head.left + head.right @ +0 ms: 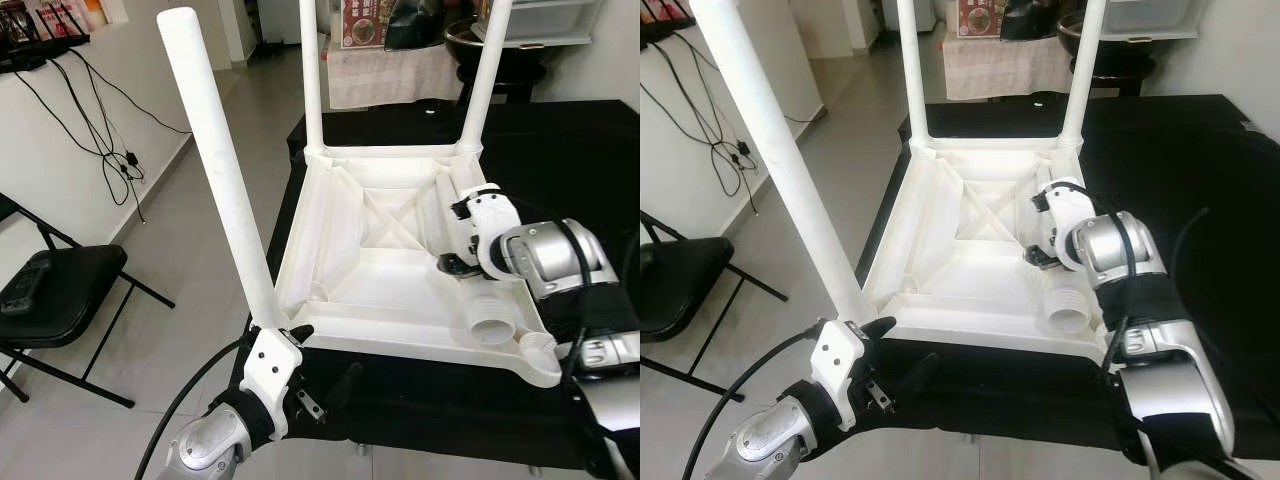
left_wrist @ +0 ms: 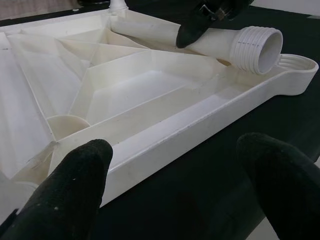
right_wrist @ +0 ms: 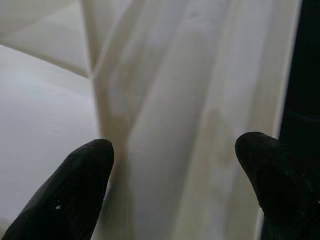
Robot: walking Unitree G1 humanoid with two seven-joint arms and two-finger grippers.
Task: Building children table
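Item: white tabletop [image 1: 400, 260], upside down on a black surface [image 1: 560, 150], ribbed underside up. We count three legs upright in its corners: two at the far edge [image 1: 311, 75] [image 1: 484, 75], one at the near left corner [image 1: 228, 170]. A fourth leg [image 1: 480, 300] lies loose inside the tabletop by the near right corner socket [image 1: 540, 347], threaded end toward us.

Our right gripper [image 2: 200, 22] reaches down onto the loose leg, fingers [image 3: 75, 190] spread to either side of it. Our left gripper [image 1: 300, 345] sits at the base of the near left leg, fingers [image 2: 75, 185] apart.

Surroundings: folding chair [image 1: 60, 300] on the floor at left; cables [image 1: 110, 140] along the wall.
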